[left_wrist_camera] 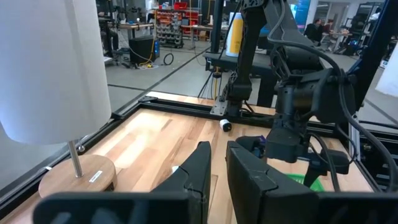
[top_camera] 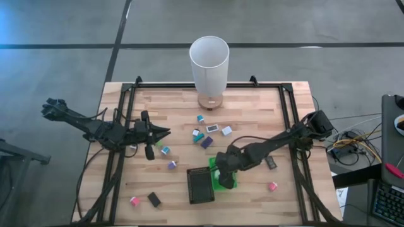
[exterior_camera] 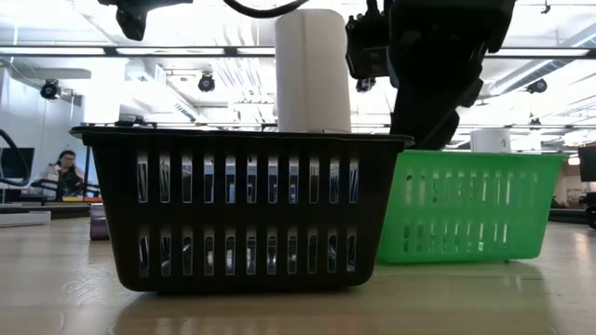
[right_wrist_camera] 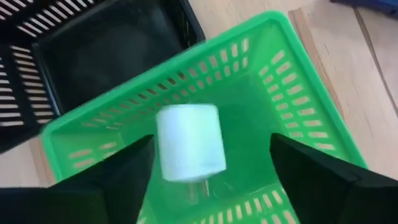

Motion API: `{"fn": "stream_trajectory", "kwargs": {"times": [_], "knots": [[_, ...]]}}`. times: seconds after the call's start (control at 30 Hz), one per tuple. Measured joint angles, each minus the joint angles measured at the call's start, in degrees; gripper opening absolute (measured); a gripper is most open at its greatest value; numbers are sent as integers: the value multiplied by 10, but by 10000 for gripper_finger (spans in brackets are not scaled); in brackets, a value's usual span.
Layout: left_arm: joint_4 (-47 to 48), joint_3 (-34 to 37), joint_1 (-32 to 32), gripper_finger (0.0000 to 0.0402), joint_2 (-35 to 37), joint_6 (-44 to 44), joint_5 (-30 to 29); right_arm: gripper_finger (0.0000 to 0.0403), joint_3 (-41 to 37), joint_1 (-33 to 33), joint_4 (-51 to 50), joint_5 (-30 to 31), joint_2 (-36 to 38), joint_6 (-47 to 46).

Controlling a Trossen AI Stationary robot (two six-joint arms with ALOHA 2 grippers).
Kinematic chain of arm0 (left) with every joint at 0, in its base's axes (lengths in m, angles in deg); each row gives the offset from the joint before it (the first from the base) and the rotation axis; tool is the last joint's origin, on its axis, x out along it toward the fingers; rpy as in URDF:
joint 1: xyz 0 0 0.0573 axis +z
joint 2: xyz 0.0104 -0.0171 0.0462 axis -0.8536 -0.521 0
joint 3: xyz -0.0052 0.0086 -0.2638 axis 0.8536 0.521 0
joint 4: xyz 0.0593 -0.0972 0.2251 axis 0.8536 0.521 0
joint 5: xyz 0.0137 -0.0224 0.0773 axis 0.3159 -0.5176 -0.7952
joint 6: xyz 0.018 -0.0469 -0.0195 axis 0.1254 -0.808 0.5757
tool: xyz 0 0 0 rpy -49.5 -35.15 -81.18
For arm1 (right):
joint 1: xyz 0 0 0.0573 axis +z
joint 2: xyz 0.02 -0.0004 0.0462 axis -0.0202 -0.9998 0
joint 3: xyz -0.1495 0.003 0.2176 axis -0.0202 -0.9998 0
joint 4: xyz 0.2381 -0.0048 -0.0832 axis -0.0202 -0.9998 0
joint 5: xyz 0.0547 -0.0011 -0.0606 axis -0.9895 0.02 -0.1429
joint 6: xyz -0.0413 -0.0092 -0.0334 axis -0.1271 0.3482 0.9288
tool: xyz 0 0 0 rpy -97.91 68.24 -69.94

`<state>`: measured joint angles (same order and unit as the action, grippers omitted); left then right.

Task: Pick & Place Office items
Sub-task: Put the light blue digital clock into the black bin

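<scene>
— Office items point(top_camera: 208, 135) are lying scattered over the bench point(top_camera: 252, 113), most of them in a loose cluster between the two arms; where is the one being handled?

— A white block point(right_wrist_camera: 189, 143) is showing between the right gripper's point(right_wrist_camera: 211, 163) fingers, over the inside of the green tray point(right_wrist_camera: 292, 99). Those fingers are standing apart, one on each side of the block, and neither pad is touching it. Whether it is already lying on the tray floor, I cannot tell.

— And the green tray itself?

— It is sitting just beside the black tray point(top_camera: 200, 186), touching or nearly so, with the right gripper point(top_camera: 222, 169) hanging directly above it.

— What is the left arm doing?

— The left gripper point(top_camera: 165, 132) is waiting off to the side, its fingers point(left_wrist_camera: 199, 171) slightly apart with nothing between them, pointing toward the cluster. The tall white cylinder point(top_camera: 209, 63) on its wooden base is standing beyond the fingertips — well apart from both trays.

— Anything else lying out?

— A pink block point(top_camera: 272, 186) is resting alone near the right arm's side, and another pink one point(top_camera: 134, 200) is lying beside a black block point(top_camera: 154, 199) near the bench's front corner.
</scene>
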<state>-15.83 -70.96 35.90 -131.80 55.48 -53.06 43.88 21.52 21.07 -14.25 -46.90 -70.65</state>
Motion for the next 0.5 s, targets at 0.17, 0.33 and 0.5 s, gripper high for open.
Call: {"fn": "stream_trajectory", "kwargs": {"times": [0.17, 0.33, 0.5], "knots": [[0, 0, 0, 55, 0, 0, 0, 352, 4, 0, 0, 0, 0, 33], [0, 0, 0, 55, 0, 2, 0, 351, 27, 7, -15, 20, 5, 97], [3, 0, 0, 55, -2, 2, 0, 338, 44, 29, -82, 140, 38, 135]]}}
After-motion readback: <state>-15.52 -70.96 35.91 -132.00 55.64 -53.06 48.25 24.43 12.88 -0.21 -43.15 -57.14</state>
